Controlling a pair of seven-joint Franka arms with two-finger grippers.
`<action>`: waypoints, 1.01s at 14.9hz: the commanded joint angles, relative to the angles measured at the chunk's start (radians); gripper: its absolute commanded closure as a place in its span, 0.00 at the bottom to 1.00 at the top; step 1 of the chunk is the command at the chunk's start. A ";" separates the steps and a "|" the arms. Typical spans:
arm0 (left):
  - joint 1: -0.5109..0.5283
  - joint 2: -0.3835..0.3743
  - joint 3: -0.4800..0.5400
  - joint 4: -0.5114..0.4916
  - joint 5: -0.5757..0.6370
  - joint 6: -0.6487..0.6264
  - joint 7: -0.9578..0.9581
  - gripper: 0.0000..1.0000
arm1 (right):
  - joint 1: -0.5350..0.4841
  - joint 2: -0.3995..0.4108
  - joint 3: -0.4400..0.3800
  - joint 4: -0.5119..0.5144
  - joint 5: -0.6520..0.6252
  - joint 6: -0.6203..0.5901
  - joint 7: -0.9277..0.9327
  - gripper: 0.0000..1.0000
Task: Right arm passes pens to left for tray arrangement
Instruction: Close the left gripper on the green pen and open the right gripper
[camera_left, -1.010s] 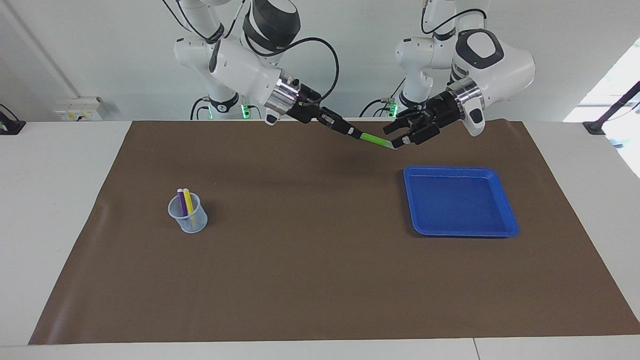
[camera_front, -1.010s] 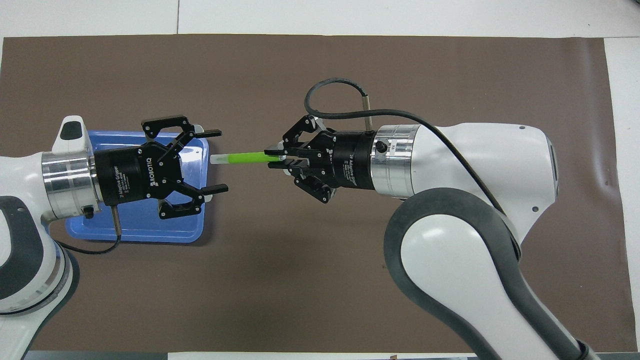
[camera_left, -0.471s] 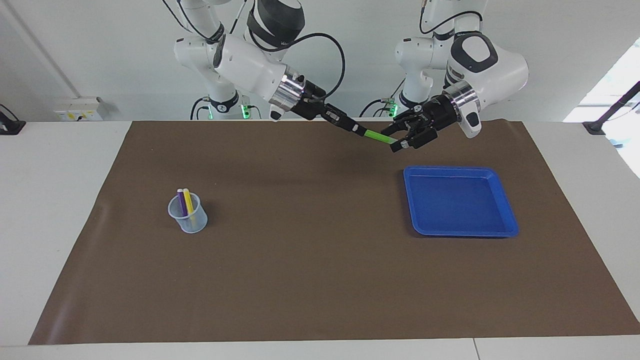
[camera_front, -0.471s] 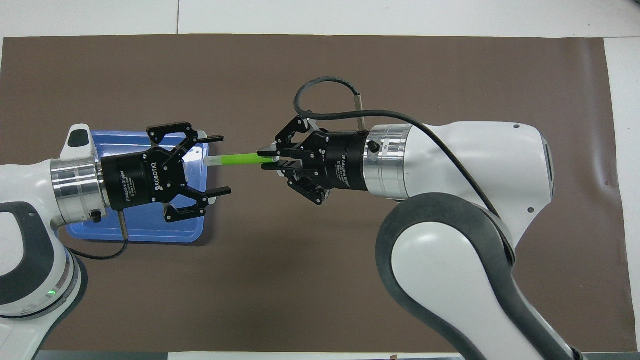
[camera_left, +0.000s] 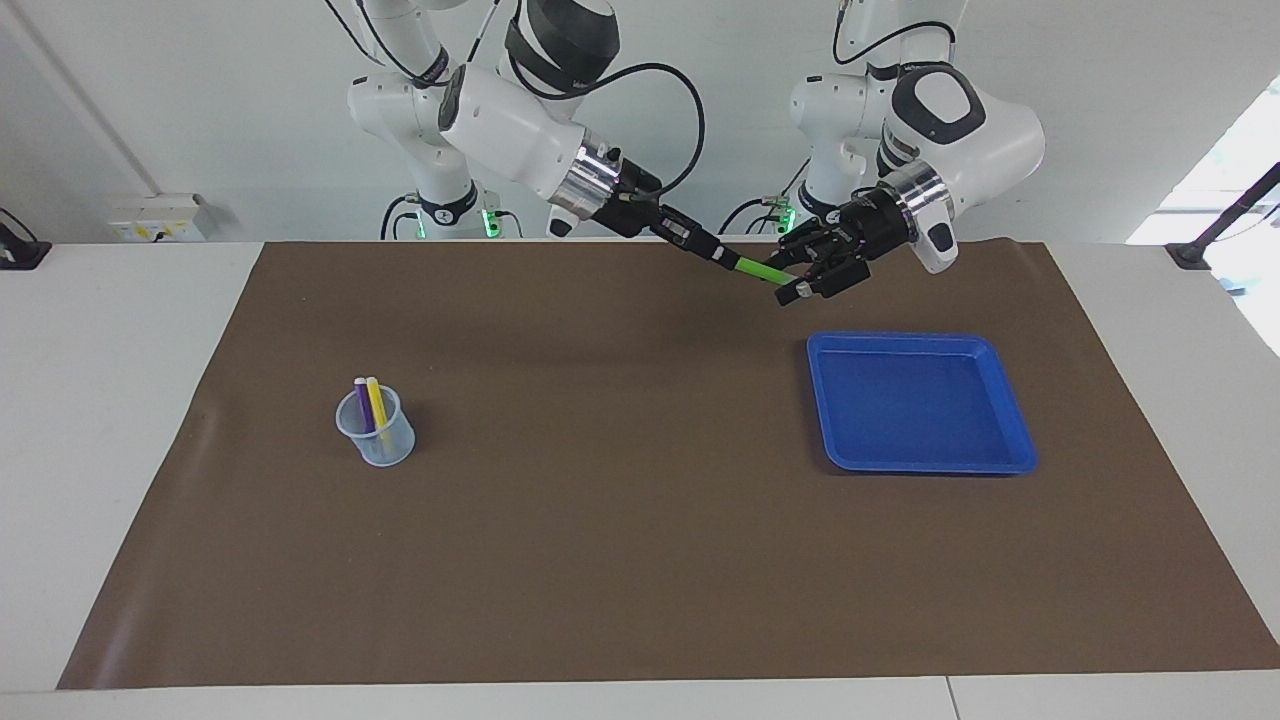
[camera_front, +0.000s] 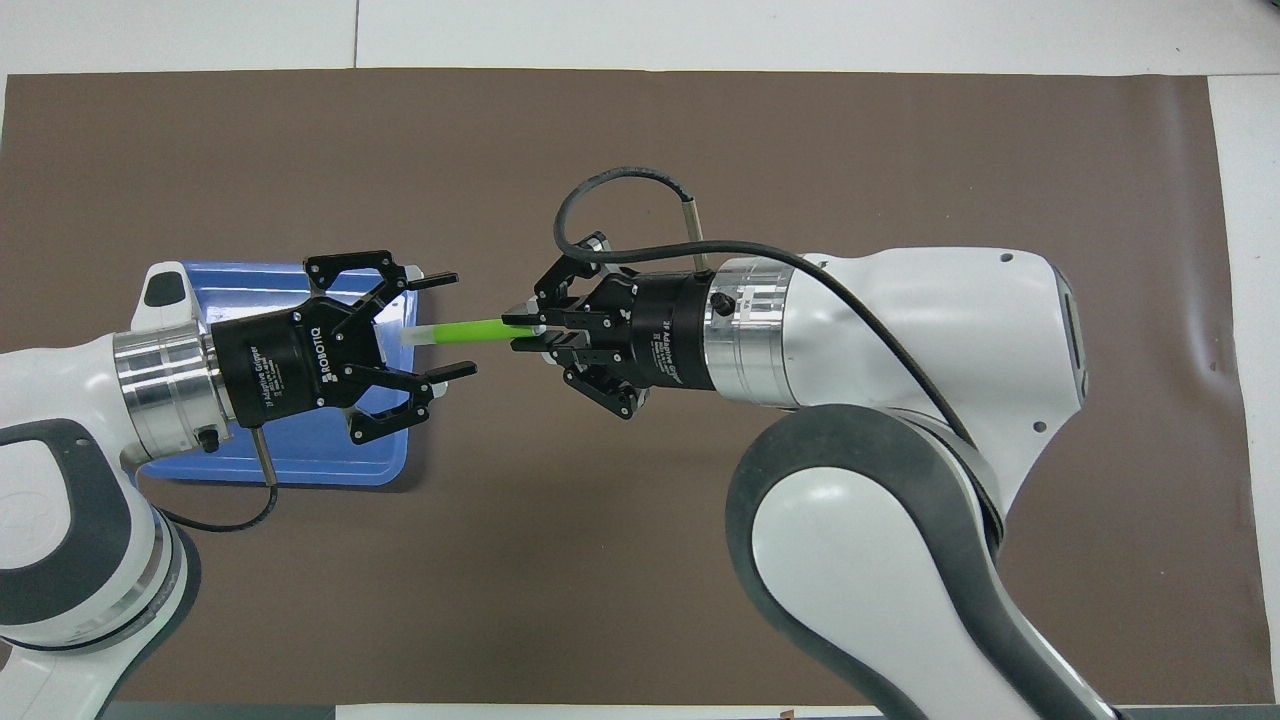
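My right gripper (camera_left: 722, 258) (camera_front: 522, 333) is shut on the green pen (camera_left: 758, 270) (camera_front: 468, 330) and holds it tilted in the air over the mat. The pen's pale end points at my left gripper (camera_left: 786, 278) (camera_front: 448, 326). That gripper is open, and the pale end lies between its spread fingers without being clamped. My left hand hangs over the blue tray's side toward the right arm, and my right hand over the mat beside it. The purple pen (camera_left: 361, 398) and the yellow pen (camera_left: 376, 398) stand in a translucent cup (camera_left: 380, 440).
A brown mat (camera_left: 600, 520) (camera_front: 500, 150) covers the table. The cup stands toward the right arm's end and the tray toward the left arm's end. In the overhead view the right arm hides the cup.
The two grippers have closed in on each other. The green pen's pale end now reaches further in between the left gripper's open fingers. The cup and tray have not moved.
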 joint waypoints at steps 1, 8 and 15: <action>0.000 -0.038 0.008 -0.038 -0.023 0.011 -0.008 0.31 | -0.003 0.015 0.013 0.019 -0.034 0.015 0.029 1.00; 0.000 -0.038 0.013 -0.037 -0.023 0.019 -0.031 0.56 | -0.003 0.015 0.013 0.019 -0.048 0.013 0.029 1.00; -0.001 -0.038 0.013 -0.037 -0.023 0.022 -0.033 1.00 | -0.003 0.015 0.013 0.023 -0.050 0.013 0.027 1.00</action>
